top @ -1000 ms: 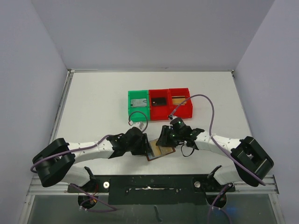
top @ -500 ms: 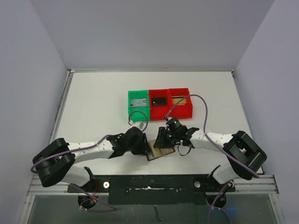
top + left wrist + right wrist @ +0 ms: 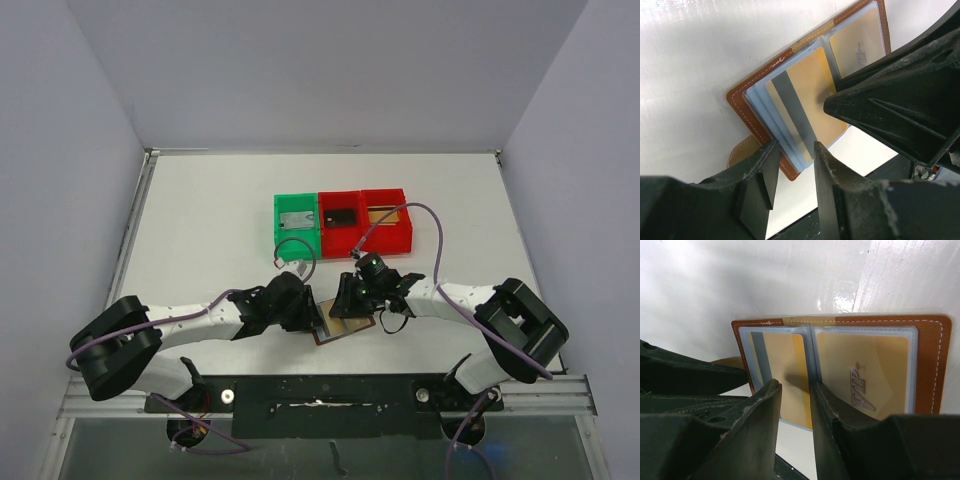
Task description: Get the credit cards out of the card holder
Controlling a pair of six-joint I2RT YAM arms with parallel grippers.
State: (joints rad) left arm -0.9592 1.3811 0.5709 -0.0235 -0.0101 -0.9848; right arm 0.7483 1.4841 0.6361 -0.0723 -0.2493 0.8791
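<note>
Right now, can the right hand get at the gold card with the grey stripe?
Probably yes: the holder lies open and the right hand hovers over that card, jaws apart; the left hand sits at its edge.

1. The card holder (image 3: 935, 355) is looking like brown leather: matt, with pale stitching.
2. Its pockets (image 3: 767, 120) are looking like thin, see-through plastic, a bit shiny.
3. The credit cards (image 3: 810, 85) are showing smooth gold-yellow plastic.
4. The table (image 3: 740, 280) is shining white and glossy.
5. The left gripper (image 3: 794, 155) and the right gripper (image 3: 795, 390) are showing black plastic — dull and a bit rough.
6. The bins (image 3: 341, 246) are looking like smooth plastic.
</note>
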